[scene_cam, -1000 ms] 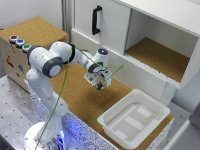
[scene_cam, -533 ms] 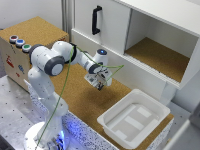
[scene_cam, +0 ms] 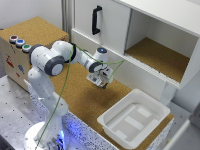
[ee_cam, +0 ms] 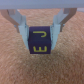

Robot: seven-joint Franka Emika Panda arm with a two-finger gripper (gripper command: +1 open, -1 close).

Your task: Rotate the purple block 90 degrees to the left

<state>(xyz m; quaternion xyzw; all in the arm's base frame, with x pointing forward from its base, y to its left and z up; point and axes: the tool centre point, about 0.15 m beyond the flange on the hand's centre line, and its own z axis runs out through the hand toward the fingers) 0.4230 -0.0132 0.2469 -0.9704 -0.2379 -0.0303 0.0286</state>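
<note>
In the wrist view, the purple block (ee_cam: 40,41) is a small dark cube with yellow markings on the face toward the camera. It sits between the two fingers of my gripper (ee_cam: 40,42). One finger (ee_cam: 23,31) and the other finger (ee_cam: 59,28) touch its opposite sides, so the gripper is shut on it. Brown cork surface (ee_cam: 15,65) lies under and around the block, and I cannot tell whether the block rests on it or hangs just above. In the exterior view the gripper (scene_cam: 98,82) points down over the cork counter (scene_cam: 75,95), and the hand hides the block.
A white tray (scene_cam: 109,120) stands on the counter toward the exterior view's right. Behind the gripper is a white cabinet with a black handle (scene_cam: 96,20) and an open cork-floored compartment (scene_cam: 155,55). A box with coloured buttons (scene_cam: 20,42) stands at the exterior view's left.
</note>
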